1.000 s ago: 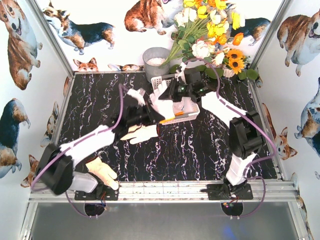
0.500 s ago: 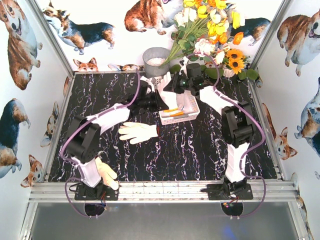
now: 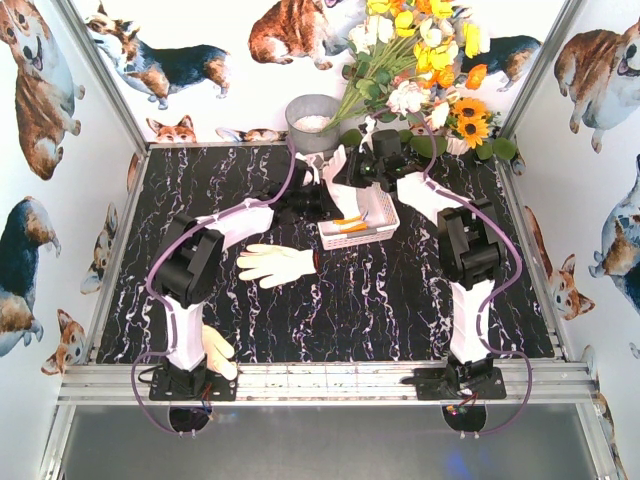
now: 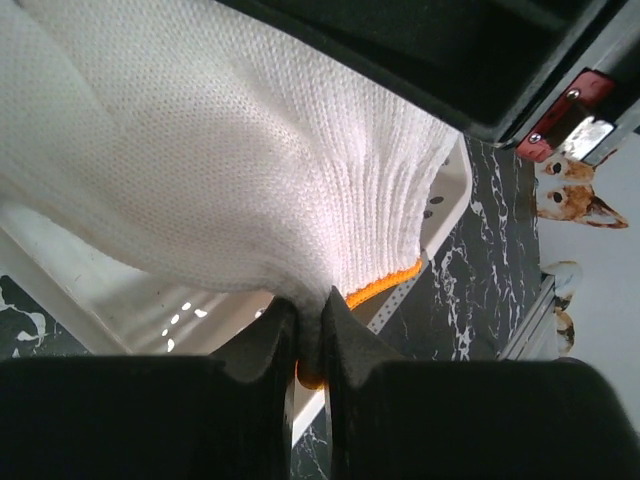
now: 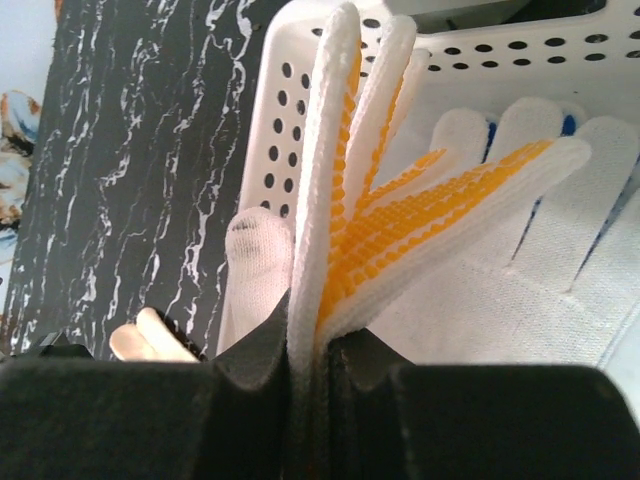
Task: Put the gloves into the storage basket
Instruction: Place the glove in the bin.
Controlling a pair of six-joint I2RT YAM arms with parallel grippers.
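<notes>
Right end effector (image 5: 310, 350) pinches a yellow-dotted glove (image 5: 400, 230) over the basket (image 5: 270, 130); another glove (image 5: 560, 260) lies inside.

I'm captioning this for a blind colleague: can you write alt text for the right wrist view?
The right gripper is shut on a white knit glove with yellow grip dots, its fingers stretched over the white storage basket. Another white glove with blue marks lies inside.

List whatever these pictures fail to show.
- Top external: storage basket interior, mostly covered by the two arms.
- Left wrist: orange-cuffed glove fingers, cut off by the frame.
- Right wrist: glove with blue marks, partly under the yellow-dotted glove.
- Top external: near-left glove, partly behind the left arm.
</notes>
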